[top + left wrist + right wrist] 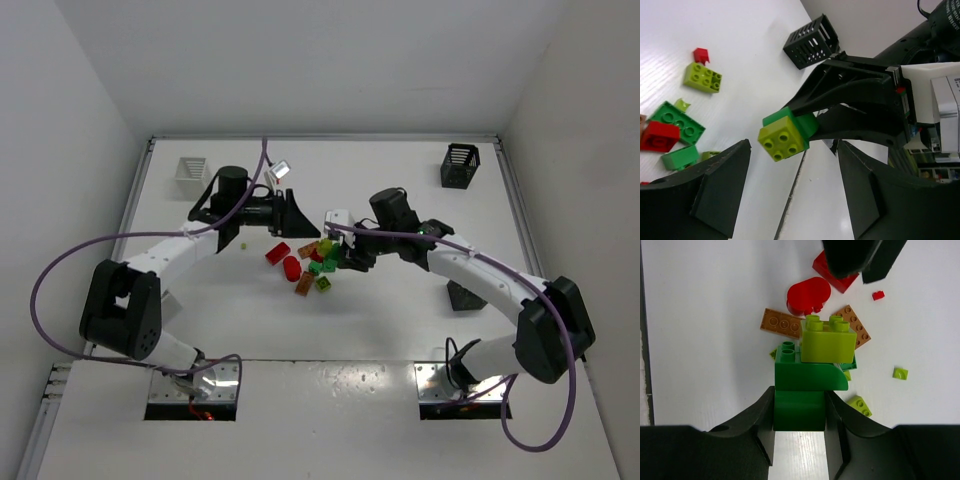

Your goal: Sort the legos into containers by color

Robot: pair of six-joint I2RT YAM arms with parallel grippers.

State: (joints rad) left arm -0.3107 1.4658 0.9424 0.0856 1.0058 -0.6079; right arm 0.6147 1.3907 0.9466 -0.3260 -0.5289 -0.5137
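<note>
Stack of green legos (812, 372) juts lengthwise from grasping right pincer (800, 407); left pincer (792, 146) released.

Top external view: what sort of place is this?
Probably a lab robot test cell: a white table boxed in by bare white walls, the left arm and right arm bolted at its near edge, with legos and small slatted baskets as props.

The legos (291, 267) lie clumped on the table (400, 180) just beside the left fingers (297, 213). The right fingers (347, 261) are well above the table.
</note>
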